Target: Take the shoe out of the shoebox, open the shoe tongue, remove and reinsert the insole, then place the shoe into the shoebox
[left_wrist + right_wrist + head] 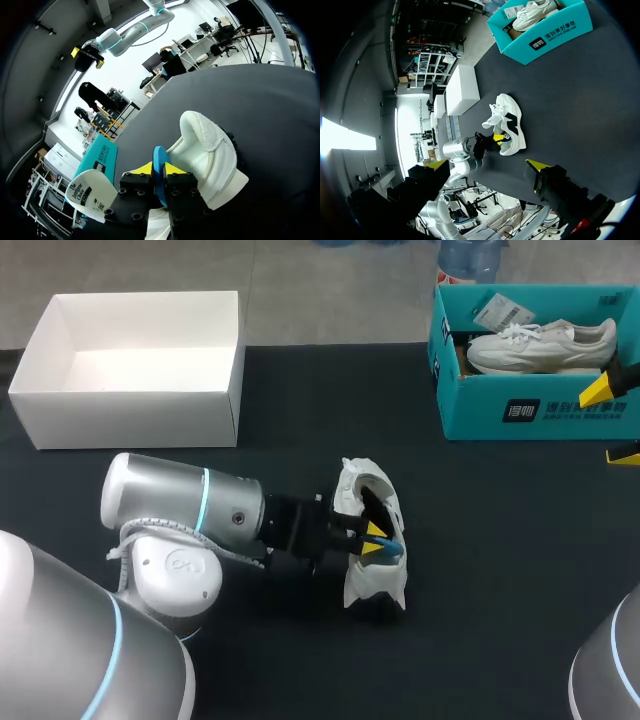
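Left gripper [159, 170] of mine pinches thin blue insole [159, 154] inside white mesh shoe [375, 585]; right gripper [610, 422], spread empty, at black table [480, 540] edge, three o'clock.

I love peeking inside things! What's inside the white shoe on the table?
In the white shoe opening, the left gripper pinches a blue insole. Deeper inside is dark and hidden.

Knit cloth shoe [371, 586], matt table [500, 560]
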### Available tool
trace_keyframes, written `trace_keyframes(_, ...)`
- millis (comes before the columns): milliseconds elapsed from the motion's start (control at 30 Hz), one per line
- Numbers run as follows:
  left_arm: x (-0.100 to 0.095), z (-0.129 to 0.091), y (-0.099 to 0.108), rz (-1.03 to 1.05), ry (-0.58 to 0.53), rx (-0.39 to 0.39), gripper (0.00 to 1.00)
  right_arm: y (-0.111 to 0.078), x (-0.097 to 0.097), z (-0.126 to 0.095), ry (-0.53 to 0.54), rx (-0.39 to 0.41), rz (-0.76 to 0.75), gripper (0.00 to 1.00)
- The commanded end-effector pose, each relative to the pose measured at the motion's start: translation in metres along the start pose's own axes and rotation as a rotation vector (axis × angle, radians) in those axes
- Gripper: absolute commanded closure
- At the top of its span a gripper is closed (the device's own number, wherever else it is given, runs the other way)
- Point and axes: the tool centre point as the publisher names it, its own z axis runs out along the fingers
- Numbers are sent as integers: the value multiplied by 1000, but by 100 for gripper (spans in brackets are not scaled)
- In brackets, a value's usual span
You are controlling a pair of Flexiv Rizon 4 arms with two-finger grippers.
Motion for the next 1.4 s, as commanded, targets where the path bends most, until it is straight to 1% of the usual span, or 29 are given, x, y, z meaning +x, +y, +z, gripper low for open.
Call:
trace_keyframes(33, 1, -19, -9, 7, -6, 11, 77, -1, 0, 0, -2, -1, 1, 0)
trace_keyframes(267, 3, -32, -11, 20, 3, 12, 79, -1, 0, 0, -2, -1, 1, 0)
trace_keyframes(333, 3, -34, -11, 25, 6, 8, 82, -1, 0, 0, -2, -1, 1, 0)
trace_keyframes(500, 5, -38, -12, 30, 13, 5, 76, -1, 0, 0, -2, -1, 1, 0)
trace_keyframes(667, 7, -39, -11, 32, 23, 3, 77, -1, 0, 0, -2, -1, 1, 0)
trace_keyframes(733, 9, -37, -10, 23, 30, 4, 84, -1, 0, 0, -2, -1, 1, 0)
trace_keyframes(800, 11, -35, -9, 20, 36, 4, 97, -1, 0, 0, -2, -1, 1, 0)
trace_keyframes(833, 11, -34, -9, 17, 42, 4, 100, -1, 0, 0, -2, -1, 1, 0)
trace_keyframes(967, 12, -33, -12, 20, 60, 16, 100, -1, 0, 0, -2, -1, 1, 0)
trace_keyframes(1067, 8, -35, -16, 55, 80, 16, 100, -1, 0, 0, -2, -1, 1, 0)
trace_keyframes(1167, 2, -38, -20, 95, 164, 5, 100, -1, 0, 0, -2, -1, 1, 0)
trace_keyframes(1233, -6, -42, -23, 97, 259, 5, 100, -1, 0, 0, -2, -1, 1, 0)
trace_keyframes(1267, -9, -44, -25, 140, 317, 3, 100, -1, 0, 0, -2, -1, 1, 0)
trace_keyframes(1300, -12, -45, -27, 180, 357, -19, 100, -1, 0, 0, -2, -1, 1, 0)
trace_keyframes(1333, -15, -47, -28, 207, 399, -23, 100, -1, 0, 0, -2, -1, 1, 0)
trace_keyframes(1400, -20, -49, -32, 256, 460, -30, 100, -1, 0, 0, -2, -1, 1, 0)
